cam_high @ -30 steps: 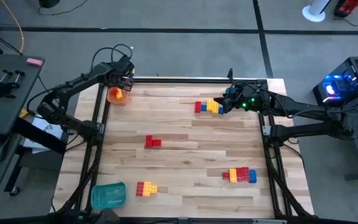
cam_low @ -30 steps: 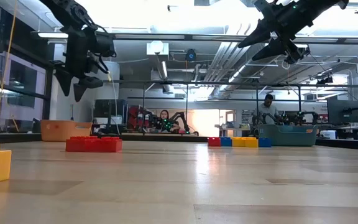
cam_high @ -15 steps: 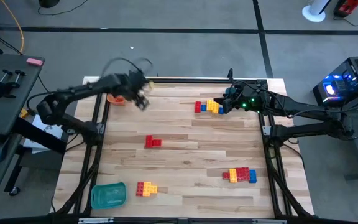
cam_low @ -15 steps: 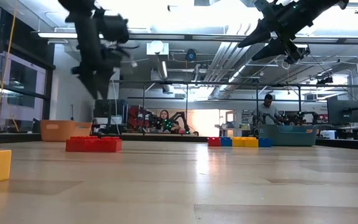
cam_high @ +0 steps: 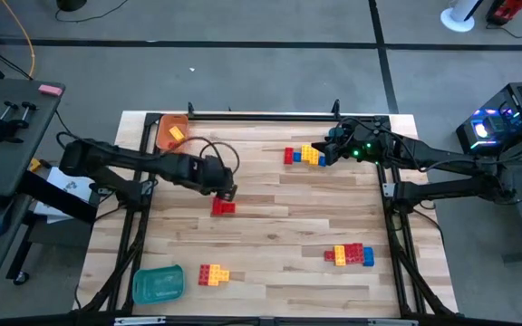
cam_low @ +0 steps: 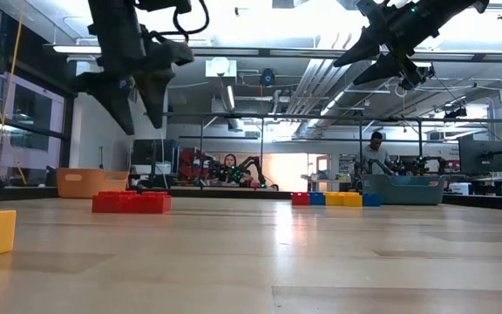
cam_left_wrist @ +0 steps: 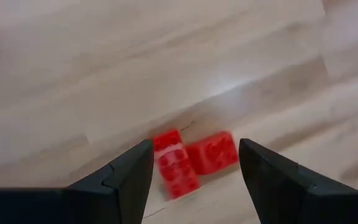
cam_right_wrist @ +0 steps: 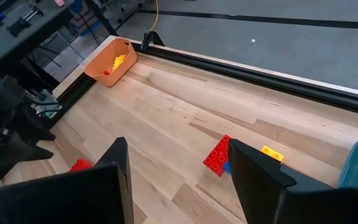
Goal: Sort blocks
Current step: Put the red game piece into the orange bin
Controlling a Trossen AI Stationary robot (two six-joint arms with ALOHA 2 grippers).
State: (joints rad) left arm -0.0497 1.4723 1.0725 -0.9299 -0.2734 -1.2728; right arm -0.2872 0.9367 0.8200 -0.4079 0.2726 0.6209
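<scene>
Now the left end effector (cam_high: 228,191) hangs spread wide well above the red blocks (cam_high: 223,206) near the middle of the worktop (cam_high: 270,235), and the left wrist view shows them between its fingers. This looks like the approach to a pick: the next move calls for a straight descent and a clench. Yellow pieces lie in the orange tray (cam_high: 172,132); the teal tray (cam_high: 158,284) sits at the near corner. Across the worktop, the right end effector (cam_high: 323,152) waits, released, over a mixed cluster (cam_high: 304,156).
</scene>
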